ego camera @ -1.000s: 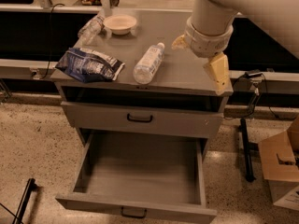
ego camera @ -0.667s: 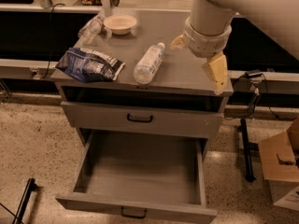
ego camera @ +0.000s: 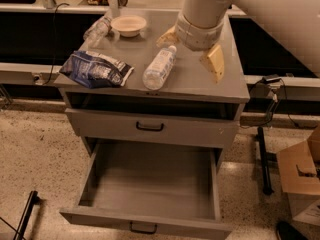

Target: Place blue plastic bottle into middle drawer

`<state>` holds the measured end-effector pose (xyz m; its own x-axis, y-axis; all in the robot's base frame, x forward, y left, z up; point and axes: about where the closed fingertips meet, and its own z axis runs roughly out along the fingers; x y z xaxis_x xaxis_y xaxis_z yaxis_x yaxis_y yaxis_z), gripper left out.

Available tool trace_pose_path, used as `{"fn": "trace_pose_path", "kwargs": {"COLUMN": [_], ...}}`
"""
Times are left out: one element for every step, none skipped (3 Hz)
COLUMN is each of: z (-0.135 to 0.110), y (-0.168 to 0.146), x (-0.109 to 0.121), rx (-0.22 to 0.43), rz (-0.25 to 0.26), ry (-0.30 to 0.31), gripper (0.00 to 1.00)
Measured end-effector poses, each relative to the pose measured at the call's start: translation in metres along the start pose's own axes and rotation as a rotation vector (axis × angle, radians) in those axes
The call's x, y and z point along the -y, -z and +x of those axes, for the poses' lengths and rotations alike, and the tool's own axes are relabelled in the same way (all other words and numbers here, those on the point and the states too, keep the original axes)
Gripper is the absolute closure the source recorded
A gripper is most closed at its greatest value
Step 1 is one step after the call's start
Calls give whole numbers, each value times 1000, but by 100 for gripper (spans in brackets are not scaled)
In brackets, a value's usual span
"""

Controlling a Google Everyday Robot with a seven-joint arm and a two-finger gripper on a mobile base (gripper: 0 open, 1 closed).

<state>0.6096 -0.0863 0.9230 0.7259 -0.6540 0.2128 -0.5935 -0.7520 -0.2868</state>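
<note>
The blue plastic bottle point(ego camera: 159, 68) lies on its side on the grey cabinet top, white cap pointing to the back right. My gripper point(ego camera: 191, 50) hangs just over the cap end, open, one yellowish finger point(ego camera: 167, 36) to the left of the cap and the other point(ego camera: 216, 63) to the right. It holds nothing. The middle drawer point(ego camera: 145, 223) is pulled out at the bottom of the cabinet and is empty inside. The drawer above it point(ego camera: 150, 127) is shut.
A blue snack bag point(ego camera: 95, 69) lies left of the bottle. A pale bowl point(ego camera: 128, 25) and a thinner clear bottle point(ego camera: 98, 29) sit at the back left. A cardboard box point(ego camera: 300, 176) and a black stand point(ego camera: 263, 159) are on the floor to the right.
My gripper has moved left and slightly back, from beside the cabinet's right edge to over the bottle's cap end. The bottle and drawer have not moved.
</note>
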Motion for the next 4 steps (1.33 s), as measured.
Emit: {"fn": "trace_pose_path", "kwargs": {"z": [1, 12, 15, 15], "y": [-18, -48, -72, -92], "x": [36, 60, 76, 88], "rx": [-6, 23, 53, 57], "rz": [-25, -59, -61, -56], "ry": [147, 255, 345, 380], "gripper": [0, 0, 0, 0]}}
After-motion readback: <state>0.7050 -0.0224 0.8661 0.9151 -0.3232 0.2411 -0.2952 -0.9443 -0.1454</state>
